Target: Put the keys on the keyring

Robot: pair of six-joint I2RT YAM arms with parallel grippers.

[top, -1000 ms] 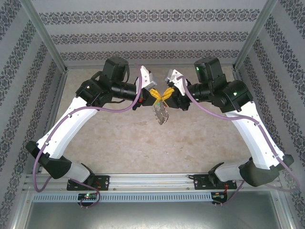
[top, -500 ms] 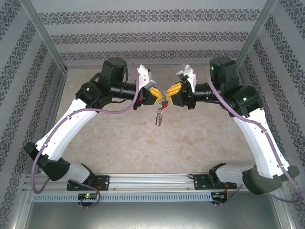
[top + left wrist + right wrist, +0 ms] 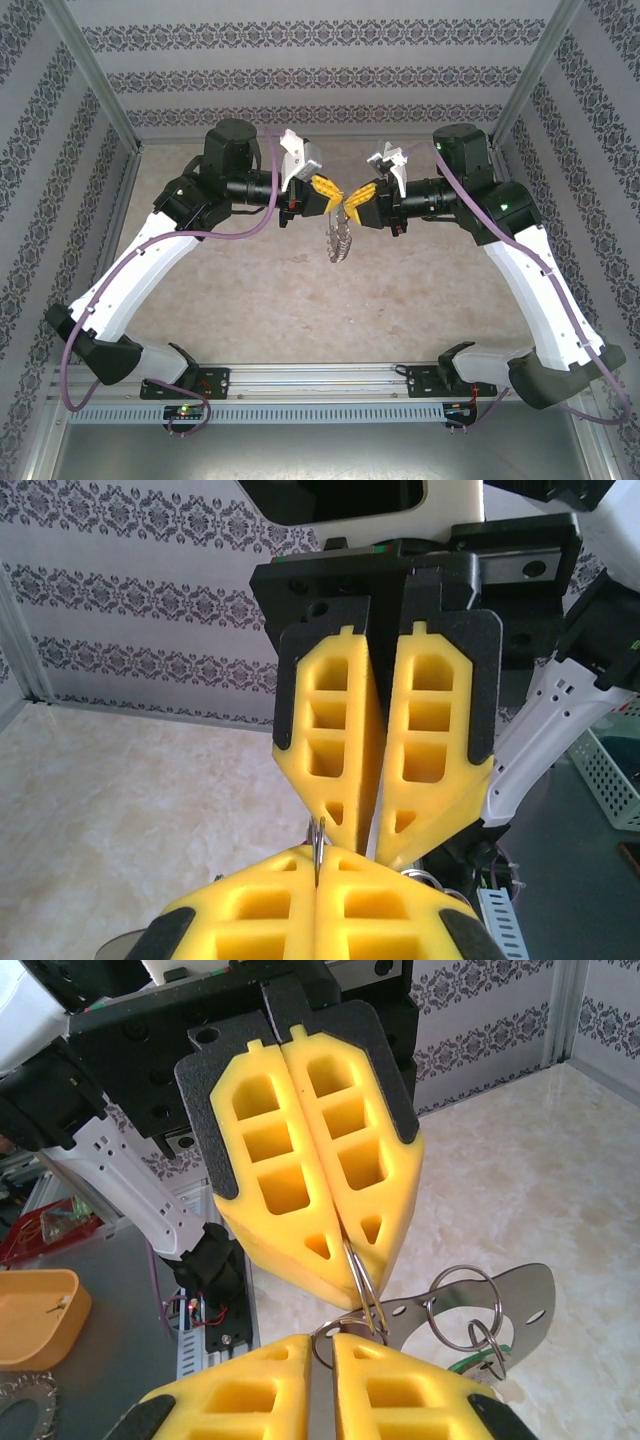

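Observation:
My two grippers meet tip to tip above the middle of the table. The left gripper (image 3: 335, 199) (image 3: 318, 858) is shut on a small silvery split ring (image 3: 318, 838) (image 3: 358, 1272) that stands up between its yellow pads. The keyring (image 3: 340, 240) (image 3: 520, 1300), a grey metal band with holes and small rings, hangs below the grippers. My right gripper (image 3: 348, 204) (image 3: 333, 1340) is nearly closed, with a small ring of the keyring in the narrow gap between its pads. A green tag (image 3: 470, 1363) peeks from under the band. The keys are hidden.
The beige table (image 3: 300, 290) lies well below the grippers. Metal frame posts (image 3: 100, 90) stand at the back corners. An orange bowl (image 3: 35, 1315) and a white basket (image 3: 615, 775) sit off the near edge, beyond the arm bases.
Both wrists have turned and shifted up, and the right arm has drawn back to the right. The right jaws have narrowed. The keyring now hangs edge-on, and the red tag seen earlier is hidden.

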